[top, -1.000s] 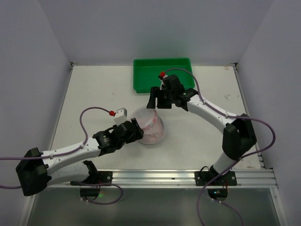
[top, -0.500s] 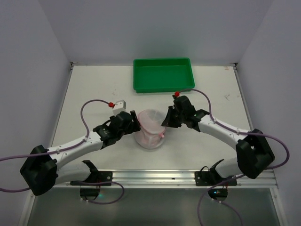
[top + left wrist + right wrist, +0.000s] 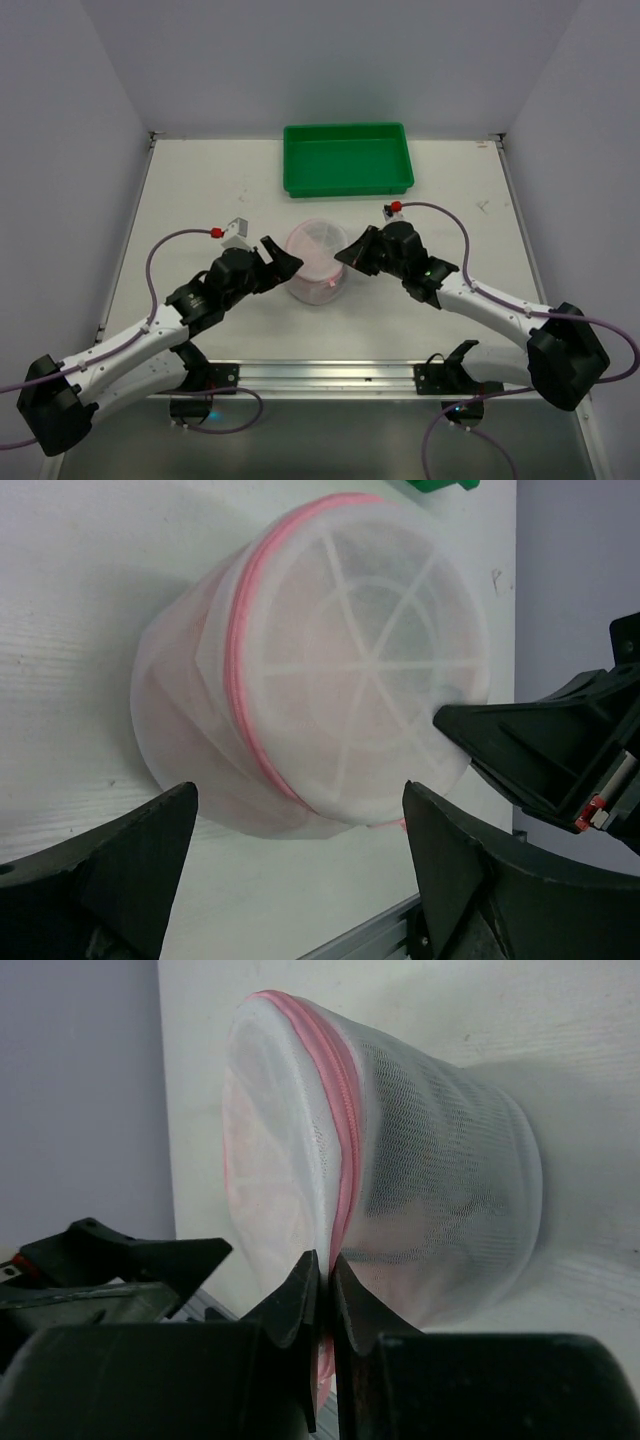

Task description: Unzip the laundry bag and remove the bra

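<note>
The laundry bag point(image 3: 318, 262), a small round pouch of white mesh with a pink zip, stands mid-table. In the right wrist view the pink zip point(image 3: 343, 1110) runs around the laundry bag point(image 3: 440, 1160). My right gripper point(image 3: 325, 1260) is shut on a pink strip of that zip at the bag's right side point(image 3: 345, 257). My left gripper point(image 3: 283, 258) is open just left of the bag. Its fingers point(image 3: 140, 850) straddle the left side of the laundry bag point(image 3: 350, 670) without touching it. The bra is hidden; only a faint pinkish mass shows through the mesh.
A green rectangular tray point(image 3: 348, 160) sits at the back of the table, just behind the bag. White walls close in the table on the left, right and back. An aluminium rail point(image 3: 330, 375) runs along the near edge between the arm bases.
The right gripper moved across to the bag's right side and shut on the pink zip. The left gripper rose slightly and opened wider.
</note>
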Controlling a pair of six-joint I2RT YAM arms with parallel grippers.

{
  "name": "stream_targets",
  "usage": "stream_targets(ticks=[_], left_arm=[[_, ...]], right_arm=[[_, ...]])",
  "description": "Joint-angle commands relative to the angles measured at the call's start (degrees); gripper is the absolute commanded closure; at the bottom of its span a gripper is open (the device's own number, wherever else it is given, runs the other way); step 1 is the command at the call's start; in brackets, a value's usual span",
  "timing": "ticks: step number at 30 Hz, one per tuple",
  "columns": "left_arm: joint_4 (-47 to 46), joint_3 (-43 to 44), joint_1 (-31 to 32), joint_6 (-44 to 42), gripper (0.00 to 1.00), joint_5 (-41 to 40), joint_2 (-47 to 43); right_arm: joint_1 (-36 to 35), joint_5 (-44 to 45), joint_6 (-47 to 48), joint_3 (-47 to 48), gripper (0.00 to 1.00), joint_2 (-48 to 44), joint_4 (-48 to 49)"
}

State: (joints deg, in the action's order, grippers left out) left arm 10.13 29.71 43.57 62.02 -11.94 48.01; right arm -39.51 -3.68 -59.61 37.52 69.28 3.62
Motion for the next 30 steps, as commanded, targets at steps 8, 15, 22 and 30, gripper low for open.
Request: stream_targets(ticks=[8,15,22,30], left_arm=[[-12.8,-2.4,0.0,5.4,0.18,8.0,6.8],[-20.2,-3.2,0.0,6.0,0.38,8.3,11.8],[-19.6,-2.1,0.0,6.1,1.0,6.9,10.4],[-17.4,2.3,0.0,8.3,1.0,6.8,14.3]], right_arm=[[-0.3,1.1,-6.4,-0.8,1.0,0.6,11.1],[-0.3,-0.5,-6.8,-2.3,1.0,1.8,12.9],[-0.4,1.1,2.6,-0.4,0.76,1.2,5.4],[-3.6,9.8,16.2,5.4,0.36,-5.4,-11.3]])
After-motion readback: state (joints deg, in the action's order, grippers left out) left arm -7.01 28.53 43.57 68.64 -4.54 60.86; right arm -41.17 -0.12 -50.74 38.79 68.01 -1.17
